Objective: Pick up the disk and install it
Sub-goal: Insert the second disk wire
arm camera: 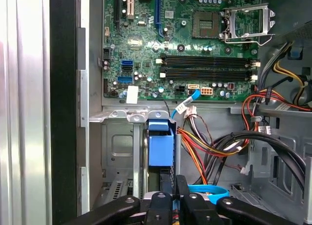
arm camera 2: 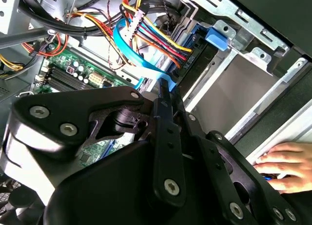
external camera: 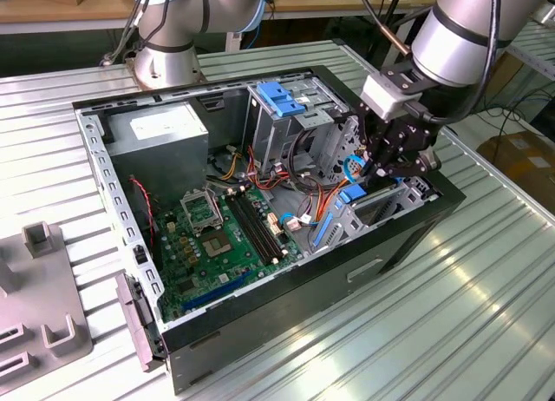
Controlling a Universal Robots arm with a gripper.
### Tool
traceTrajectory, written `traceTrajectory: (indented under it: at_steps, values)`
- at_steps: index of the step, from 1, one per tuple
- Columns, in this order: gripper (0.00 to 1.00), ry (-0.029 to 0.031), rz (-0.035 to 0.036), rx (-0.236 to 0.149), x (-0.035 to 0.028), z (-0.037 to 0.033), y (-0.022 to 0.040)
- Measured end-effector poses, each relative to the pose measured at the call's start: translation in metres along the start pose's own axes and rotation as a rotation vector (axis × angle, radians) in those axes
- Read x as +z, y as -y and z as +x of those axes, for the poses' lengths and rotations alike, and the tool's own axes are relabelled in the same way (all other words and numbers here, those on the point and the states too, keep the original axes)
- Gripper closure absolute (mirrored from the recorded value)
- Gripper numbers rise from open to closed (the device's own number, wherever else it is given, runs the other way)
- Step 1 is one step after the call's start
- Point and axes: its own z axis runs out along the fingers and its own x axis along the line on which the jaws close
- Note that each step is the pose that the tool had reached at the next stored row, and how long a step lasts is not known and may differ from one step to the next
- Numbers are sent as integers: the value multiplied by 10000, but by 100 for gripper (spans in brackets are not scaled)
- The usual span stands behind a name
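The open computer case (external camera: 260, 305) lies on its side on the slatted metal table (external camera: 486, 314), so its bays face up to the arm. The gripper (external camera: 395, 154) hangs low over the drive bay (arm camera 2: 239, 88) at the case's front corner — its fingers look drawn together on the light-blue cable beside the disk (arm camera: 160, 149), which stands upright in the bay slot, light-blue bracket uppermost — seemingly to handle the cable.

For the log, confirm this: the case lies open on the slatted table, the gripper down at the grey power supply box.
Not the power supply box: the exterior view shows the gripper down at the drive bay, at the case's opposite end. The case does lie open on the slatted table.
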Motion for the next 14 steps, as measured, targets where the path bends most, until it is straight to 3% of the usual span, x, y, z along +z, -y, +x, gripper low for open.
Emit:
traceTrajectory:
  at_steps: [14]
  values:
    - [84, 3, 0, 7, 20, 19, 10]
